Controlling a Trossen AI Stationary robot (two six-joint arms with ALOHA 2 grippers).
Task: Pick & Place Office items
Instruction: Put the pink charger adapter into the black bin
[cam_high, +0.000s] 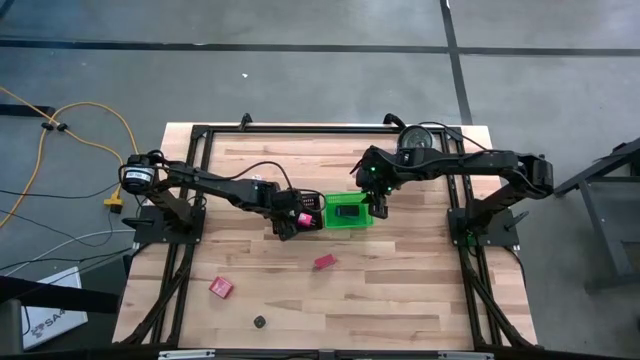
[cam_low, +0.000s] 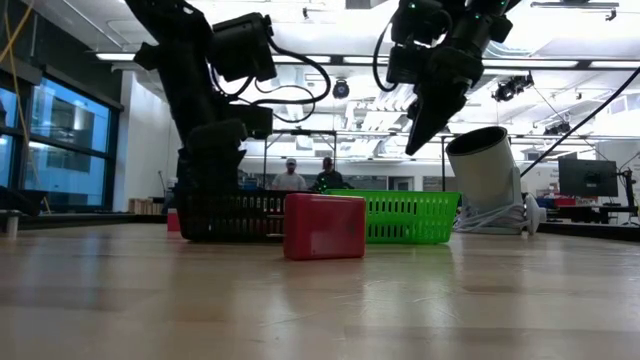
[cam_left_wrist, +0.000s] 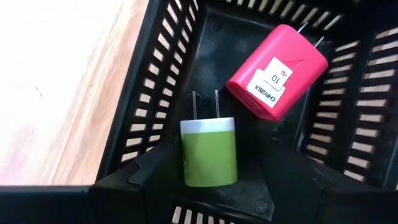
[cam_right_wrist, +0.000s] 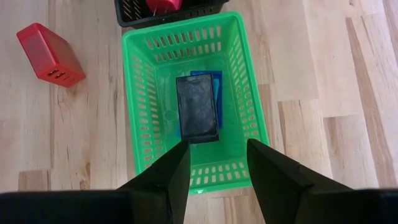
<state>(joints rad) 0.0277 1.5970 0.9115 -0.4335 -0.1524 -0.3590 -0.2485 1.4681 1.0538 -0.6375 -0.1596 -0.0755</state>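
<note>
My left gripper (cam_high: 291, 226) reaches down into the black mesh tray (cam_left_wrist: 155, 74). It is open, one finger on either side of a green-and-white plug block (cam_left_wrist: 209, 152) lying on the tray floor. A pink plug block (cam_left_wrist: 278, 71) lies beside it. My right gripper (cam_right_wrist: 216, 177) hangs open above the near end of the green bin (cam_right_wrist: 140, 93), nothing between its fingers. In the bin a black flat slab (cam_right_wrist: 197, 109) lies on a blue piece (cam_right_wrist: 216, 84). Two red blocks (cam_high: 324, 262) (cam_high: 220, 288) and a small black round bit (cam_high: 259, 322) rest on the table. My left gripper's fingers stand close to both long sides of the green-and-white plug block (cam_left_wrist: 209, 174). Whether they touch it I cannot tell. The block lies flat on the tray floor, its prongs pointing away from the gripper.
The black tray (cam_high: 303, 208) and the green bin (cam_high: 348, 212) stand side by side at mid table. A shiny silver round object (cam_high: 413, 140) sits at the far right. The low view shows a red block (cam_low: 323, 226) in front of both containers. Bare wood lies along the near edge.
</note>
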